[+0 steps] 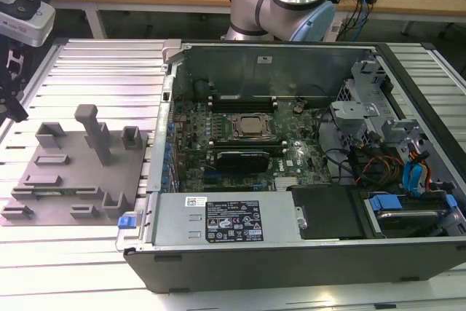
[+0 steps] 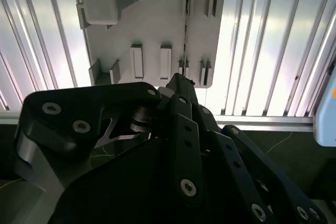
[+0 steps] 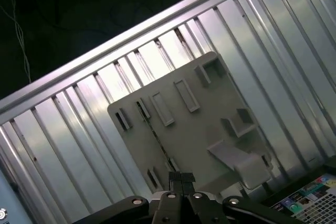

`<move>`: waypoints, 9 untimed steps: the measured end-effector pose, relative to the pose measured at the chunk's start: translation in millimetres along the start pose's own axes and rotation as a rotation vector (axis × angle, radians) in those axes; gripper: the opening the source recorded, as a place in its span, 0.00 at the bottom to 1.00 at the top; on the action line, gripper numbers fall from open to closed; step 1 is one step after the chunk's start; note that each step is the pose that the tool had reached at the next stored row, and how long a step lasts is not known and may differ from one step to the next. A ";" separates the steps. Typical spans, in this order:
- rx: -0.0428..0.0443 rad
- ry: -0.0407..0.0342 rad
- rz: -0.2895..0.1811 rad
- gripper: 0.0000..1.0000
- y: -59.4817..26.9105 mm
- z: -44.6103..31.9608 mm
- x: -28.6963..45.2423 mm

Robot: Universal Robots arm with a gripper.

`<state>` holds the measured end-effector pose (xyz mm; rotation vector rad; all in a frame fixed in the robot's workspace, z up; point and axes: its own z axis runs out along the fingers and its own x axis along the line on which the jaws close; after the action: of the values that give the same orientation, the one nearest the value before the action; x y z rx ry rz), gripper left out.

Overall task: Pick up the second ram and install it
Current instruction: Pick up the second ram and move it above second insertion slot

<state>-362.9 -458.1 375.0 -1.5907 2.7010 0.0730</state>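
Observation:
The second ram [image 3: 156, 137] stands on its edge in the slots of the grey holder tray [image 3: 210, 108], showing as a thin dark line in both wrist views [image 2: 185, 30]. My gripper [image 3: 181, 178] hangs well above the tray, roughly over the near end of the stick. Its fingertips [image 2: 181, 85] are pressed together, shut, with nothing between them. In the exterior view the gripper [image 1: 13, 103] is at the far left edge, beside the tray [image 1: 73, 172].
An open computer case [image 1: 291, 253] lies at the exterior view's right of the tray, with the green motherboard [image 1: 240, 136], power supply and drive cables inside. Everything rests on a ribbed metal table [image 1: 95, 71]. The tray carries several raised posts and brackets [image 1: 95, 129].

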 end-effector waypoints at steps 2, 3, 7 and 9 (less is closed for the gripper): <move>-0.0006 0.0007 -0.018 0.08 0.0 0.0 0.0; -0.0009 0.0012 -0.033 0.08 0.0 0.0 0.0; -0.0021 0.0027 -0.072 0.08 0.0 0.0 0.0; -0.0028 0.0036 -0.098 0.08 0.0 0.0 0.0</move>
<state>-362.9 -458.1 375.0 -1.7229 2.6213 0.0735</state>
